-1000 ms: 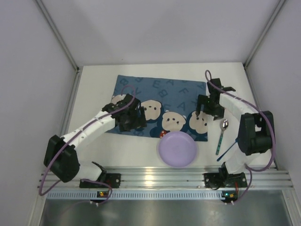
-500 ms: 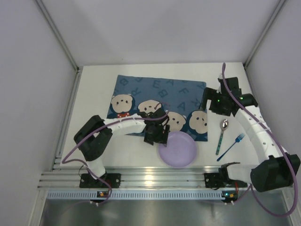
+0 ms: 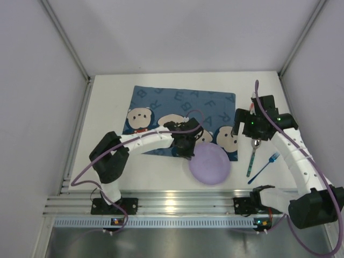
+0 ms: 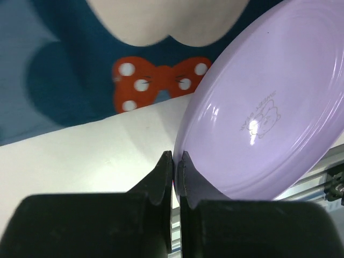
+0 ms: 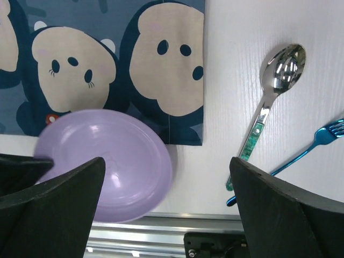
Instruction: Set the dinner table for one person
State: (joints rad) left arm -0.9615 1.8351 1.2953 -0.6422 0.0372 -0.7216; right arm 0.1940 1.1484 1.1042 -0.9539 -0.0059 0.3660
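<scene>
Pinches the tilted round lilac plastic plate (image 4: 258,107) by its rim in the left gripper (image 4: 174,161), above the flat matte-white surface (image 4: 80,156); could slip from so thin a hold. Holds the right gripper (image 5: 167,164) wide, empty.

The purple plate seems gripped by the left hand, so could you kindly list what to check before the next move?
1. Left hand shut on round purple plastic plate's rim: ok.
2. Grip firm enough to carry: cannot tell; only the rim's edge is pinched.
3. Dark-blue cartoon-mouse placemat lying flat: ok.
4. Right hand open, apart from plate: ok.
5. Silver spoon with green handle and blue fork lying clear of plate: ok.
</scene>
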